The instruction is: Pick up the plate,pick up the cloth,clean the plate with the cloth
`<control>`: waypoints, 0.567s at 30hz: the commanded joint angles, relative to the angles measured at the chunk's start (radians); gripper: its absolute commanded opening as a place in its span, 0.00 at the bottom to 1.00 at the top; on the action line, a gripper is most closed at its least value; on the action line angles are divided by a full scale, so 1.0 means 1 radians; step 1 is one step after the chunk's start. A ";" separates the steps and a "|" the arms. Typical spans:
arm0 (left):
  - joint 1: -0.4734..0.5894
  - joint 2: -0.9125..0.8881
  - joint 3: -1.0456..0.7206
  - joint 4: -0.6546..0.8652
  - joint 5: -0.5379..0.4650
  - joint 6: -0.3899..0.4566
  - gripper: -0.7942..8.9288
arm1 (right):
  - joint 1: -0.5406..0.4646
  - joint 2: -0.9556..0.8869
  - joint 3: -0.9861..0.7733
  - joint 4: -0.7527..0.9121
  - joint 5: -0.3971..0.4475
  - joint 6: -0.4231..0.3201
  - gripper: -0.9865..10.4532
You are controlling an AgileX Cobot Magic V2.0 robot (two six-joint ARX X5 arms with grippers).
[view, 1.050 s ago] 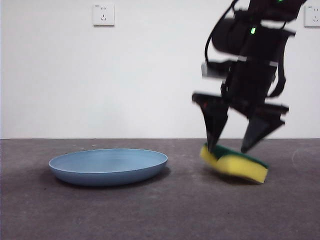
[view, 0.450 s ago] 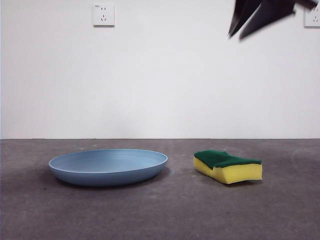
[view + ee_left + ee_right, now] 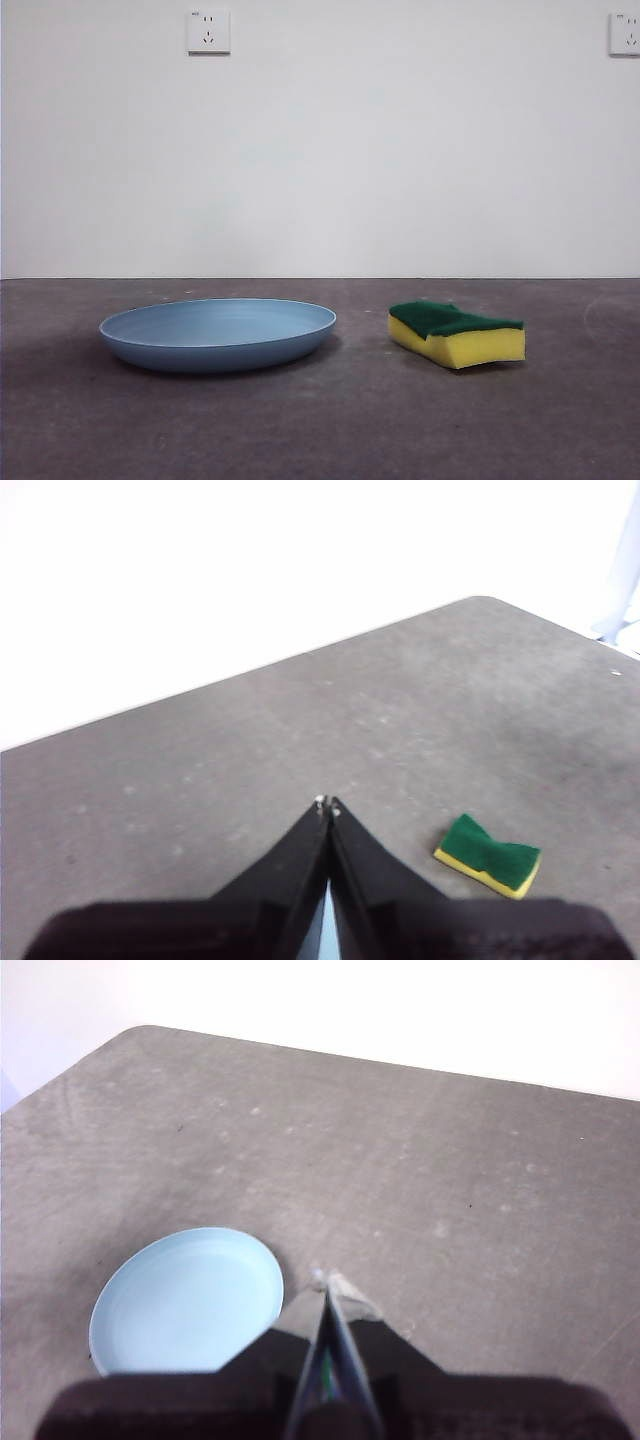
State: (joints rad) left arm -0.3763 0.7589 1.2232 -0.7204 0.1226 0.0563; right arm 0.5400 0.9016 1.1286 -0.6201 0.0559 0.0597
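Both arms hanging high above the surface [image 3: 330, 420], well clear of everything. Left end effector [image 3: 327, 803] sitting with jaws pressed together tip to tip, gripping nothing, looking down on the cloth [image 3: 488, 854] from up high. Right end effector [image 3: 326, 1278] also pinched fully closed, nothing between the jaws, hovering well above the plate [image 3: 186, 1300]. Neither one showing up in the front view at all.

Moving outward: plate [image 3: 218, 333] lying flat on the dark grey surface, right way up, light blue, wide and shallow, with nothing in it. Cloth [image 3: 457, 332] (really a sponge, yellow foam with a dark green scouring layer on top) resting flat on the surface too, green side facing up, wavy edge showing. Sitting beside the plate, not touching it, with a clear strip of bare surface between the two. Roughly level with the plate in depth, going by the front view.

Further back beyond the plate: plain white wall [image 3: 320, 150] rising behind the far edge of the surface. One wall socket [image 3: 208, 31] hanging high above the plate, a second socket [image 3: 625, 33] peeking in far off past the cloth, at the top corner.
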 commanded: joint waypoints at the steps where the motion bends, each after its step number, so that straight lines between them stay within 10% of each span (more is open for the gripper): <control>1: -0.004 -0.071 -0.104 0.031 -0.018 0.018 0.07 | 0.029 -0.047 -0.072 0.003 0.017 -0.008 0.08; 10: -0.004 -0.322 -0.462 0.193 -0.017 -0.010 0.07 | 0.136 -0.269 -0.308 0.071 0.214 0.026 0.08; 17: -0.004 -0.367 -0.522 0.247 -0.016 -0.098 0.08 | 0.149 -0.322 -0.332 0.065 0.213 0.055 0.09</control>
State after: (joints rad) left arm -0.3763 0.3950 0.7044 -0.4816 0.1043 -0.0105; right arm 0.6888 0.5755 0.8021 -0.5583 0.2653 0.0933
